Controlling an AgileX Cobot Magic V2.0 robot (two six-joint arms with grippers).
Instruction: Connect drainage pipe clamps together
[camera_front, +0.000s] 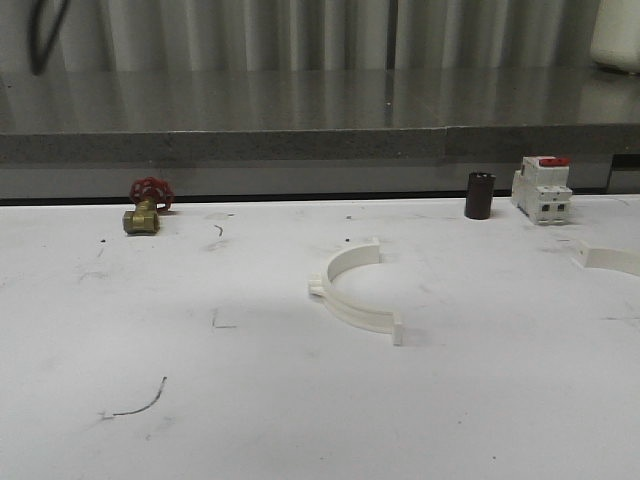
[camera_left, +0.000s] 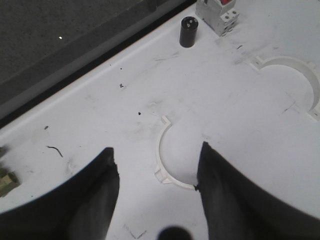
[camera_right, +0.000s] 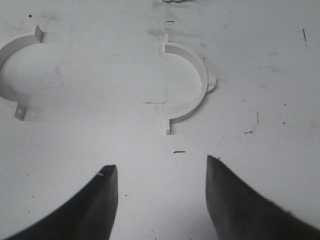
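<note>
Two white half-ring drainage pipe clamps lie apart on the white table. One clamp (camera_front: 352, 290) is mid-table, its open side facing right and back. The second clamp (camera_front: 610, 258) lies at the table's right edge, cut off by the frame. My left gripper (camera_left: 158, 148) is open over the middle clamp (camera_left: 161, 155), one fingertip (camera_left: 205, 152) overlapping the band's end; it is not touching the clamp. The second clamp (camera_left: 300, 67) lies further off. My right gripper (camera_right: 160, 162) is open and empty, short of the second clamp, with the middle clamp off to one side.
A brass valve with a red handle (camera_front: 147, 205) sits at the back left. A black cylinder (camera_front: 479, 195) and a white breaker with a red top (camera_front: 541, 188) stand at the back right. A grey counter ledge (camera_front: 300, 145) runs behind the table.
</note>
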